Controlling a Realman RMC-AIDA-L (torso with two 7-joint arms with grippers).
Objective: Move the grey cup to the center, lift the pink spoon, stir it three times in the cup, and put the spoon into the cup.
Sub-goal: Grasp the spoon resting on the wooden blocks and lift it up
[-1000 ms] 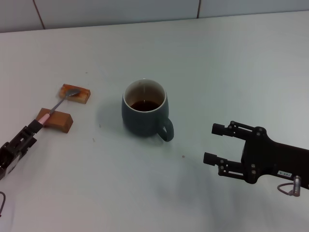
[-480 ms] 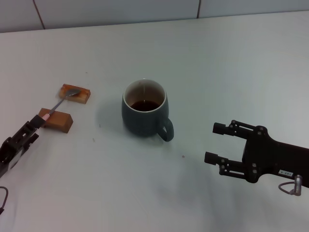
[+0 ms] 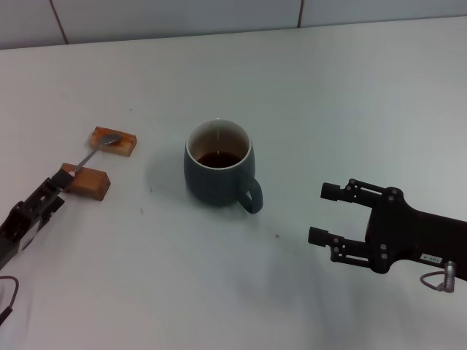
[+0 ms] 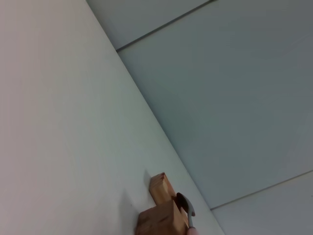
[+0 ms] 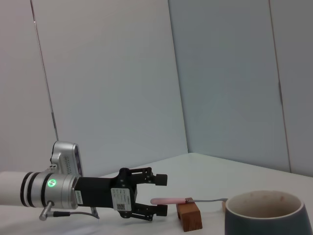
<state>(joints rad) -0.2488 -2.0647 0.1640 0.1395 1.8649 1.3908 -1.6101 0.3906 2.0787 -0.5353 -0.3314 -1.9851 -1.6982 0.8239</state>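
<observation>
The grey cup [image 3: 219, 164] stands upright near the middle of the white bench [image 3: 350, 95], its loop handle turned toward the robot's right and near side, with dark brown liquid visible inside the cream interior; its rim also shows in the right wrist view [image 5: 266, 210]. To the robot's left of the cup, well apart from it, two brown wooden blocks [image 3: 89, 182] lie on the bench, and the pink spoon [image 3: 91, 155] rests across them, silver bowl on the far block [image 3: 114, 141] and pink handle end over the near block. The left hand [image 3: 60, 182] is at the handle end of the spoon, low over the bench; in the right wrist view [image 5: 159, 196] its fingers are spread, one above and one below the pink handle [image 5: 168, 200], released and not clenched on it; actual contact with the handle cannot be determined. The left wrist view shows only the blocks [image 4: 161, 215] and the spoon bowl [image 4: 185, 208]. The right hand [image 3: 321, 215] hovers to the robot's right of the cup, apart from it, fingers wide open toward the cup and holding nothing.
</observation>
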